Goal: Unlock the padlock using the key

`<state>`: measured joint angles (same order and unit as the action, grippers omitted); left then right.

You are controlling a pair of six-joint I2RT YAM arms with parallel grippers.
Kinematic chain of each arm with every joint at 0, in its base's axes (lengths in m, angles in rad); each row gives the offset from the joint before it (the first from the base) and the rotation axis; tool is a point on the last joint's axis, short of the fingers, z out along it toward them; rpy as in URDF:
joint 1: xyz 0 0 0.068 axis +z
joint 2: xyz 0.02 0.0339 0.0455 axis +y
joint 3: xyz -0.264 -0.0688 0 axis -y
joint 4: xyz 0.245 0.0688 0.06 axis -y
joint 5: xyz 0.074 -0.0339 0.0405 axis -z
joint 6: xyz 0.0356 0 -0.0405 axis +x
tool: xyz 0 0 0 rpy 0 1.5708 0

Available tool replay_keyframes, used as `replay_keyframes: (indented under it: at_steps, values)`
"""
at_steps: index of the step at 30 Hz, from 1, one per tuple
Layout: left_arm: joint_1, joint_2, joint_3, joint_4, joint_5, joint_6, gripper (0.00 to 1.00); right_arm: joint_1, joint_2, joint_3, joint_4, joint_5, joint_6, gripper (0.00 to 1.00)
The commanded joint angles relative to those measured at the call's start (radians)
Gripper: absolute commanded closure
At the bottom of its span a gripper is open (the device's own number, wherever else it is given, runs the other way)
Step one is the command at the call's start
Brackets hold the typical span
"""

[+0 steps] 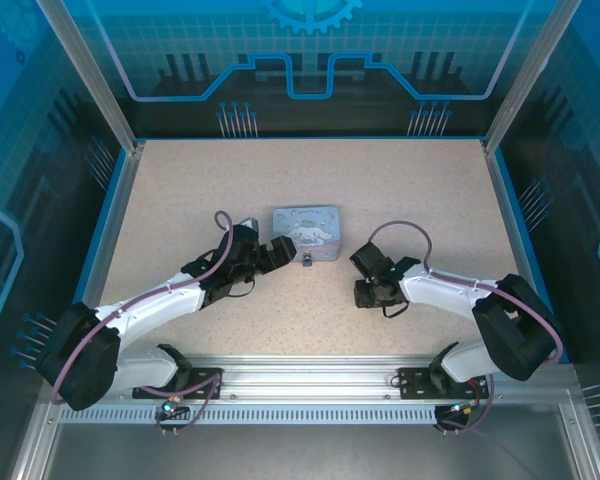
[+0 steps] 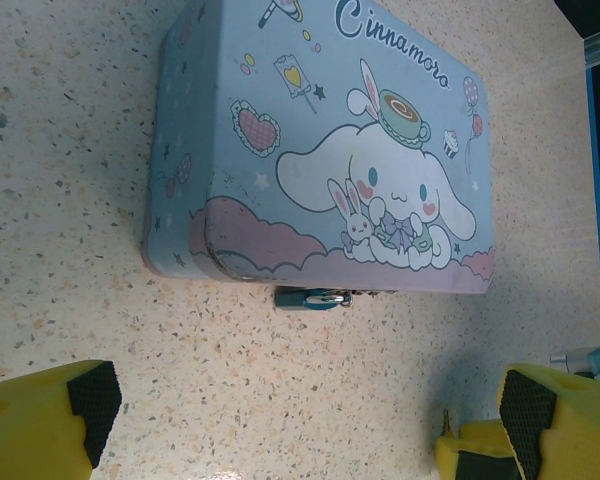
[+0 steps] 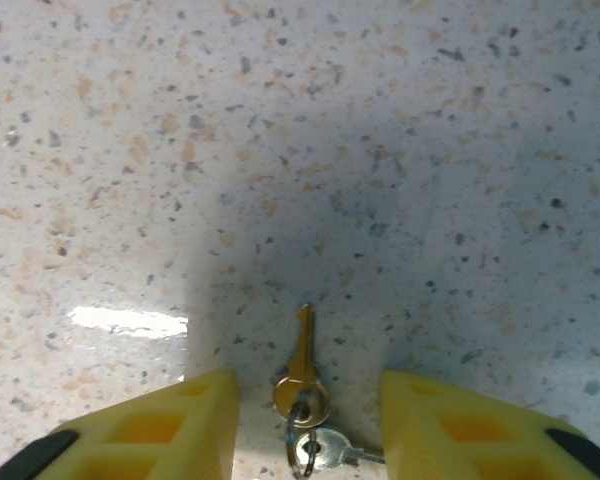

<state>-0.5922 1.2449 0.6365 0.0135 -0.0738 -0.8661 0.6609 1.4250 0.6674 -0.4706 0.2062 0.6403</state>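
Right end effector [image 3: 306, 380] straddles the key [image 3: 302, 362], seemingly not touching it.

The counter [image 1: 380, 190] is beige with dark and orange speckles. The tin [image 2: 320, 140] is pale blue with pink clouds, hearts and a white cartoon dog. The key [image 3: 302, 365] is brassy, and the padlock [image 2: 315, 298] looks teal. The left end effector [image 2: 300, 405] and the right end effector [image 3: 308, 395] are yellow, and the left's pads [image 2: 95, 400] are black.

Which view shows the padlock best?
Left wrist: the padlock is close and near centre, against the tin's front edge. In top external it is a tiny dark speck at the tin's front.
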Motion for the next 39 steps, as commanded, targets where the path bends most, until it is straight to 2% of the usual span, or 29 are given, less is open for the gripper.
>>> replay_keyframes:
  at_steps: [1,18,26,34,39]
  values:
    - [-0.008,0.010,-0.005,0.021,0.019,-0.007,0.01,0.028,0.020,0.013,-0.015,-0.025,0.000,0.62]
    - [-0.007,0.044,0.023,0.030,0.043,-0.008,0.01,0.050,-0.056,-0.032,-0.032,-0.025,0.028,0.64]
    - [-0.007,0.047,0.026,0.032,0.047,-0.008,0.01,0.050,-0.002,-0.029,-0.008,0.007,0.028,0.65]
    - [-0.007,0.036,0.027,-0.006,0.016,-0.023,0.01,0.051,0.027,-0.015,0.005,-0.006,0.014,0.98]
    - [-0.006,0.019,0.033,-0.016,0.007,-0.014,0.01,0.044,-0.035,0.004,-0.010,-0.020,-0.053,1.00]
